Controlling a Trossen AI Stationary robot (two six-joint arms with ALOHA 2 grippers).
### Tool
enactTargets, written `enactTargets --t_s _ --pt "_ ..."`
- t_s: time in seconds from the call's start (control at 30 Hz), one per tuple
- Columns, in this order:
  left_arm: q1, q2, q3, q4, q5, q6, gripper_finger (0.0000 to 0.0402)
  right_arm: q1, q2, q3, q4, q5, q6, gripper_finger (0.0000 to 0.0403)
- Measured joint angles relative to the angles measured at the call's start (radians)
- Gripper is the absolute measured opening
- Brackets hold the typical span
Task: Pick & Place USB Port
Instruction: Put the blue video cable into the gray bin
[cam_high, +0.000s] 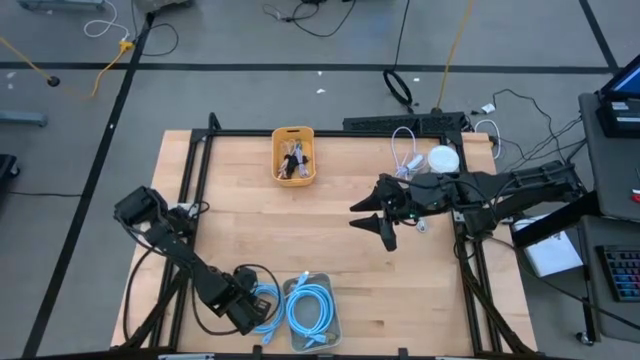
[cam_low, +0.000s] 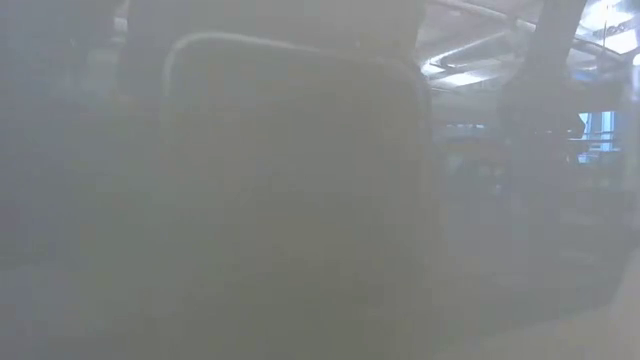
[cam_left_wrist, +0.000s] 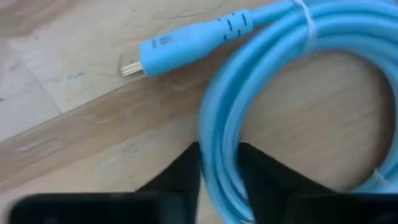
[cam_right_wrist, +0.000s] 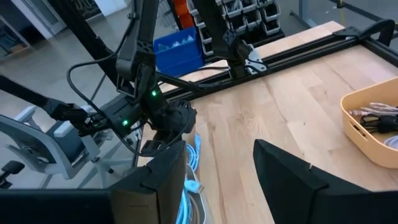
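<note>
A coiled light-blue USB cable (cam_high: 266, 303) lies on the wood near the table's near edge, and my left gripper (cam_high: 256, 306) is down on it. In the left wrist view the coil (cam_left_wrist: 261, 74) fills the picture, its blue plug with a metal tip (cam_left_wrist: 180, 46) lying flat on the wood, and my left gripper (cam_left_wrist: 219, 155) straddles the strands. My right gripper (cam_high: 368, 222) hovers open over the table's right middle, touching nothing; its fingers frame bare wood in the right wrist view (cam_right_wrist: 217, 180). The low view is fogged over and shows nothing. My left gripper has several strands of the blue coil's ring (cam_left_wrist: 219, 134) pinched between its two fingers (cam_left_wrist: 186, 177), coming from above and pointing down. The fingers lie across the strands. The coil rests flat on the table, its plug end free beside it.
A second blue cable coil (cam_high: 312, 308) lies in a clear open box just right of the held one. A yellow bin (cam_high: 293, 131) with dark cables sits at the far middle. A white cable loop (cam_high: 405, 152) and a white round object (cam_high: 443, 160) lie behind the right arm.
</note>
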Motion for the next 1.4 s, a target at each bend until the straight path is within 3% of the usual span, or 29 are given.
enactTargets --t_s 0.1,0.23,0.5,0.7,0.8,1.03,1.2,1.4 --pt "0.006 -0.011 0.000 -0.013 -0.009 -0.005 0.0037 0.000 0.000 0.000 -0.001 -0.001 0.000 0.0180" --pt "0.003 -0.060 -0.004 -0.109 -0.070 -0.041 0.0034 0.000 0.000 0.000 -0.001 -0.003 0.000 0.0180" --pt "-0.063 -0.304 -0.003 -0.531 -0.185 -0.282 0.0034 0.000 0.012 0.000 -0.021 -0.003 0.010 0.0180" --pt "-0.068 -0.492 0.017 -0.750 -0.396 -0.404 0.0034 0.000 0.056 0.000 -0.017 -0.004 0.054 0.0180" --pt "0.017 -0.517 0.066 -0.791 -0.499 -0.312 0.0034 -0.002 0.096 0.000 0.034 -0.008 0.091 0.0180" --pt "0.247 -0.433 0.242 -0.732 -0.600 0.137 0.0034 -0.008 0.188 -0.001 0.202 -0.088 0.182 0.0180" --pt "0.312 -0.337 0.393 -0.738 -0.672 0.326 0.0034 -0.025 0.213 -0.001 0.267 -0.116 0.218 0.0180" --pt "0.335 -0.223 0.553 -0.727 -0.688 0.485 0.0034 -0.064 0.213 0.000 0.295 -0.114 0.251 0.0180"
